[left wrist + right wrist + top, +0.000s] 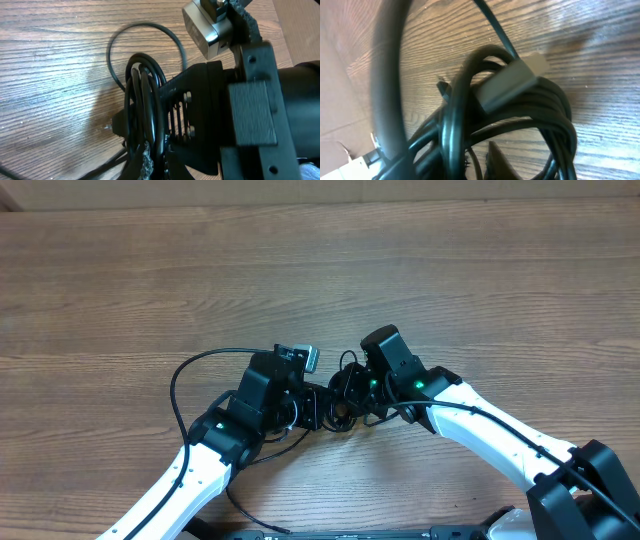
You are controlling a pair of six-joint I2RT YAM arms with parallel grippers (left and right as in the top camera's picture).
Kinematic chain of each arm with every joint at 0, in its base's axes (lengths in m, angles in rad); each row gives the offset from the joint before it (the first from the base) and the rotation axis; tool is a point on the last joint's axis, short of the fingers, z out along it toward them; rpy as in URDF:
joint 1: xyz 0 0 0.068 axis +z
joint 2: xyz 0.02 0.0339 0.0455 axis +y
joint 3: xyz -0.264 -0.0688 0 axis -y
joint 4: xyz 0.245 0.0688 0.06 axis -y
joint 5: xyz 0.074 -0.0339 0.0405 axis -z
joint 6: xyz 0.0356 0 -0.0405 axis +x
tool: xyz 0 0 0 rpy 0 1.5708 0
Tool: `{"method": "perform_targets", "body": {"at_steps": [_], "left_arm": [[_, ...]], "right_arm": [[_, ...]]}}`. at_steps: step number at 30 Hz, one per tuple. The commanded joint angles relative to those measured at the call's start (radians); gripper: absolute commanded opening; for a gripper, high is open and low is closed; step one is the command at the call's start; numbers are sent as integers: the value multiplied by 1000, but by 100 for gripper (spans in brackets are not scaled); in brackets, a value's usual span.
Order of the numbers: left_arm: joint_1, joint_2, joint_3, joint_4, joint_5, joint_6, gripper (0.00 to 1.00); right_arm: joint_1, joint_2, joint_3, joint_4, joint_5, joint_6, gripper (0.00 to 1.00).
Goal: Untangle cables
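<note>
The left hand [312,408] is closed. In its wrist view the strands of the cables [145,95] run down as a tight upright coil and into its fingers [146,162], so it grips the coil at that end. The right hand [352,398] is also closed, pressed in against the opposite side of the same coil. Its wrist view is filled by thick overlapping strands at very close range, and whether a cord sits between its fingertips cannot be told.

Lying across the top of the coil in that view is a silver plug [510,82] with a paler tip, and one strand loops over its base.

From above, the coil is a small dark knot between the two hands, a little toward the near side of the wooden table [320,260]. On the left side of the coil, the left arm's own camera cable bows out wide beside the arm and runs back along its top. Nearer the table's front edge than the coil, a thin black strand [232,492] trails away beside the left arm's white link.
</note>
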Motion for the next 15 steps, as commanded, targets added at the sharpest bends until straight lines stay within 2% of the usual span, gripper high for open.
{"method": "perform_targets", "body": {"at_steps": [1, 6, 10, 15], "left_arm": [[-2, -23, 16, 6, 50, 19, 5], [0, -23, 16, -24, 21, 31, 4], [14, -23, 16, -103, -87, 10, 4], [64, -23, 16, -157, -176, -148, 4]], "right_arm": [[-1, 6, 0, 11, 16, 38, 4], [-26, 0, 0, -25, -58, -105, 4], [-146, -45, 0, -95, -270, -320, 4], [-407, -144, 0, -66, -720, -562, 4]]}}
